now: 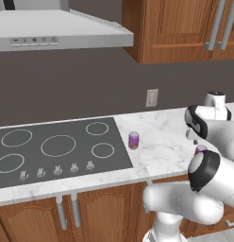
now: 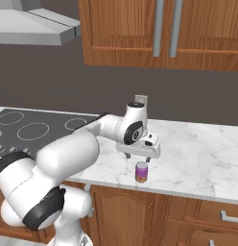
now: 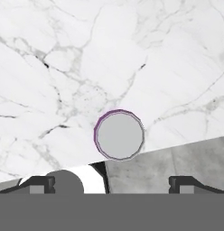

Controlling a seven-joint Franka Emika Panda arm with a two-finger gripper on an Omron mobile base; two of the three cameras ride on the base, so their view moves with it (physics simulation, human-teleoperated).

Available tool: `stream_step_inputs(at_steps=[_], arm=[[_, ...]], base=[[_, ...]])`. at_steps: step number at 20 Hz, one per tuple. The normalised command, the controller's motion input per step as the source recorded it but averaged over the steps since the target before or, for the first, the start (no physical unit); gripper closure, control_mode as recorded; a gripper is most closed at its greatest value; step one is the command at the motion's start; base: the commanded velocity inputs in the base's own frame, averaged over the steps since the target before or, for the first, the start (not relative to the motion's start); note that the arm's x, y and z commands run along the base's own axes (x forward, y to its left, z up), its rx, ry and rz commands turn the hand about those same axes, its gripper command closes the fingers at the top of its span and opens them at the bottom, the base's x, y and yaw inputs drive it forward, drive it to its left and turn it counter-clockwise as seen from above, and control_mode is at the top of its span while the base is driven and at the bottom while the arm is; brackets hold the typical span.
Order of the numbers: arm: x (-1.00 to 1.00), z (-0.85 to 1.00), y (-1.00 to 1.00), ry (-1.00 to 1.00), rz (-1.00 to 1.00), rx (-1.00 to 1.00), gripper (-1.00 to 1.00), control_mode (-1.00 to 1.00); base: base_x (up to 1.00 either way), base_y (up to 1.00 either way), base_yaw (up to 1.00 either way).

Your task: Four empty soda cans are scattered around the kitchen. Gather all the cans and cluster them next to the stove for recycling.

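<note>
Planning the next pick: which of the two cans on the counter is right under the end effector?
The soda can near the counter's front edge, directly below the open end effector. The other can stands beside the stove.

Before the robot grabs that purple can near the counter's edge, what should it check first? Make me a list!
1. Gripper open wide: ok, the fingertips stand far apart in the hand view.
2. Gripper above the near soda can: ok, the can's silvery top shows from straight above, roughly between the fingertips.
3. Near can upright: ok, it stands on the marble counter.
4. Near can safe from falling: not ok, it stands close to the counter's front edge.
5. Room beside the stove: ok, one other soda can already stands there with bare counter around it.
6. Gripper low enough to close: cannot tell, it looks a bit above the can.
</note>
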Motion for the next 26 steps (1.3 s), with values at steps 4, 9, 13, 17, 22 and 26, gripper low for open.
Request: stream_step_inputs(at_steps=[4,9,13,17,22,26], arm=[[0.11,-0.12,-0.03,0.0,0.0,0.0,-1.0,-1.0],[0.11,-0.1,-0.1,0.0,0.0,0.0,-1.0,-1.0],[0.01,-0.14,-0.04,0.0,0.0,0.0,-1.0,-1.0],[0.0,-0.15,0.0,0.0,0.0,0.0,-1.0,-1.0],[0.0,-0.1,0.0,0.0,0.0,0.0,-1.0,-1.0],[-0.01,-0.12,0.0,0.0,0.0,0.0,-1.0,-1.0]], base=[[0.0,0.0,0.0],[0.0,0.0,0.0],[0.0,0.0,0.0],[0.0,0.0,0.0],[0.0,0.0,0.0],[0.0,0.0,0.0]])
